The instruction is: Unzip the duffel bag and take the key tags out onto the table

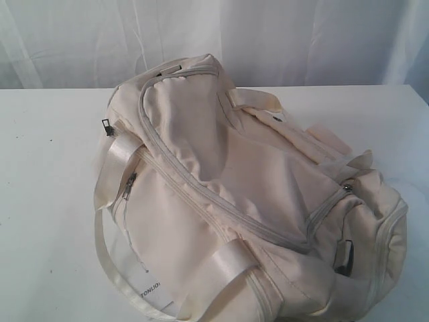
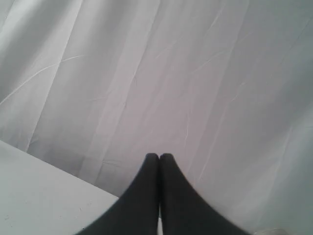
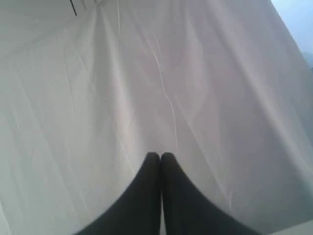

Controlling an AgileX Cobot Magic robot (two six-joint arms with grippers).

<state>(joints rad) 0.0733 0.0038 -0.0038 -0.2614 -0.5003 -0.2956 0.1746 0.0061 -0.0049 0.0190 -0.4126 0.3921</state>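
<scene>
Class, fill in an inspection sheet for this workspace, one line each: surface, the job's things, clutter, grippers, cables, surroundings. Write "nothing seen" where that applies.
Surface: plain white table, a few small dark specks, no spills visible.
Job's things: cream duffel bag lies on the table. Its grey curved zipper looks closed along the visible length. Key tags are not visible.
Clutter: nothing seen.
Grippers: left gripper shut, holding nothing, facing the curtain. Right gripper shut, holding nothing, also facing the curtain. Neither shows in the exterior view.
Cables: nothing seen.
Surroundings: creased white curtain behind the table.
</scene>
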